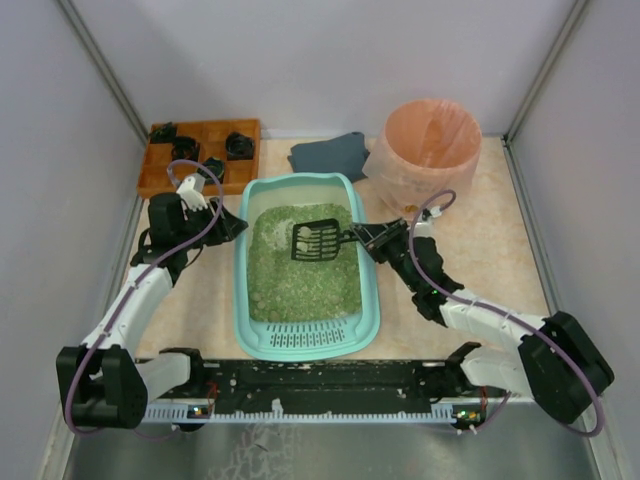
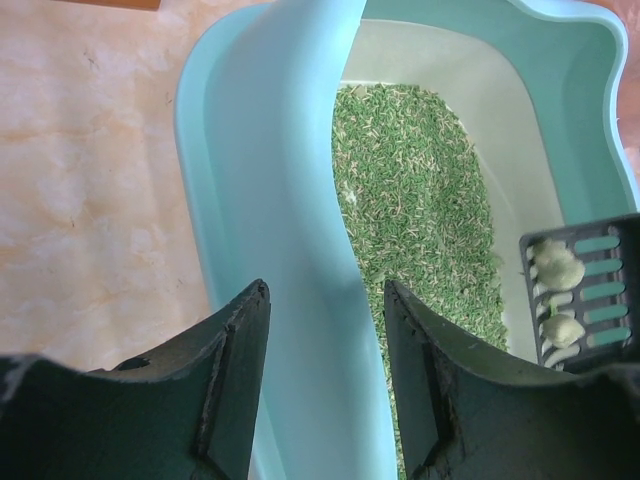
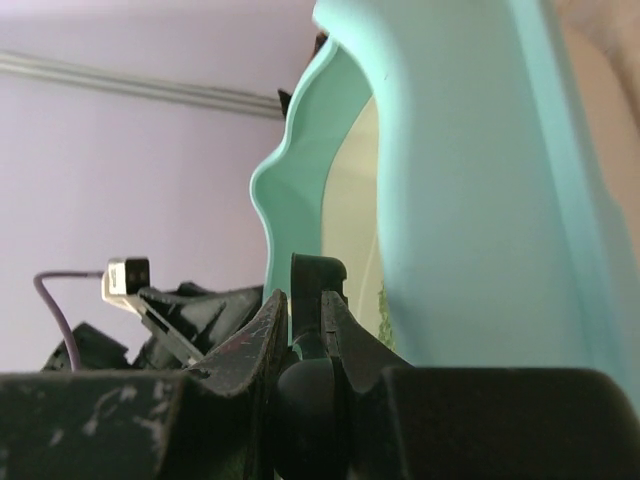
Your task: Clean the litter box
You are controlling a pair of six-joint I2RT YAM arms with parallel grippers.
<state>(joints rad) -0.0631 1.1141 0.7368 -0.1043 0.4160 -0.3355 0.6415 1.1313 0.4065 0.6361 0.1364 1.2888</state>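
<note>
The light teal litter box (image 1: pixel 243 290) lies mid-table, with green litter (image 1: pixel 300 275) inside and a slotted grille at its near end. My left gripper (image 1: pixel 235 225) is open, its jaws standing on either side of the box's left rim (image 2: pixel 270 150) with a gap on each side. In the left wrist view the gripper (image 2: pixel 326 290) has litter (image 2: pixel 420 200) to its right. My right gripper (image 1: pixel 362 237) is shut on the handle of a black slotted scoop (image 1: pixel 318 240), held over the litter. The scoop (image 2: pixel 590 290) carries pale clumps (image 2: pixel 555 265). In the right wrist view the handle (image 3: pixel 318 275) sits between the fingers of the gripper (image 3: pixel 303 298), with the box wall (image 3: pixel 450 180) close beside it.
A round bin lined with a pink bag (image 1: pixel 430 150) stands at the back right. A brown wooden tray (image 1: pixel 200 150) with black pieces is at the back left. A dark cloth (image 1: pixel 330 155) lies behind the box. Grey walls enclose the table.
</note>
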